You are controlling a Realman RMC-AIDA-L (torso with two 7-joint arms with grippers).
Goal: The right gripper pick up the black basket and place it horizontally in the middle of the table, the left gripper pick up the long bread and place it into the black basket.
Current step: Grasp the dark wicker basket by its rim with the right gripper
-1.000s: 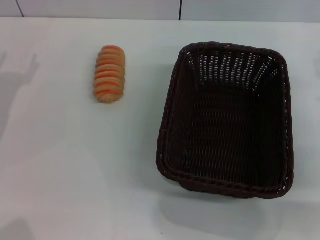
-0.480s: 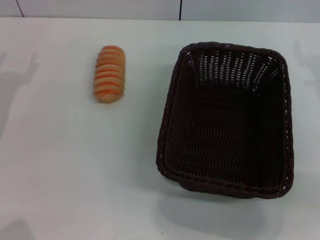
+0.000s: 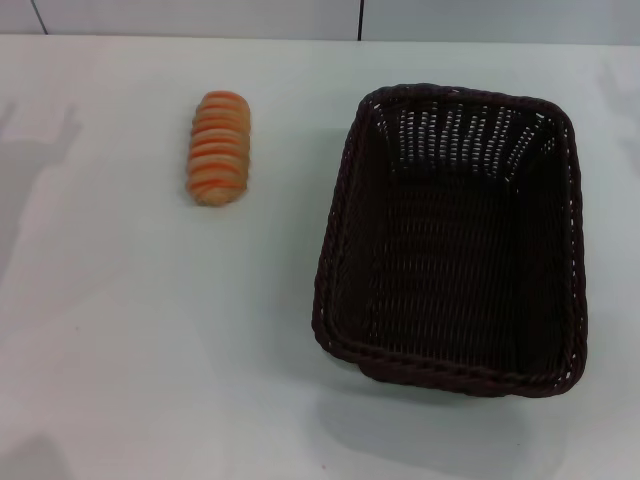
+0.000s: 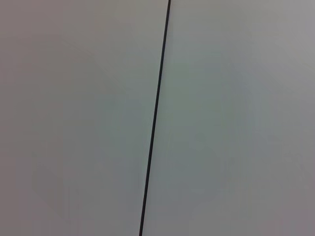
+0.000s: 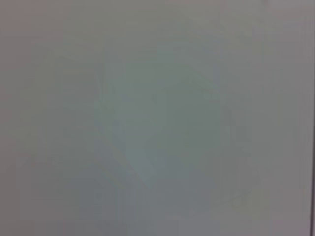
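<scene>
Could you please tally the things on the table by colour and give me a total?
Black: 1, the black basket, empty, on the right side of the table.
Orange-tan: 1, the long bread, lying on the table to the basket's left, apart from it.
Total: 2. Neither gripper is in view.

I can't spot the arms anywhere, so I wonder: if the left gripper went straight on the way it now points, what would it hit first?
The left gripper itself is out of view. Its wrist camera faces only a plain pale surface crossed by a thin dark seam, so that would probably come first; depth is unclear.
</scene>
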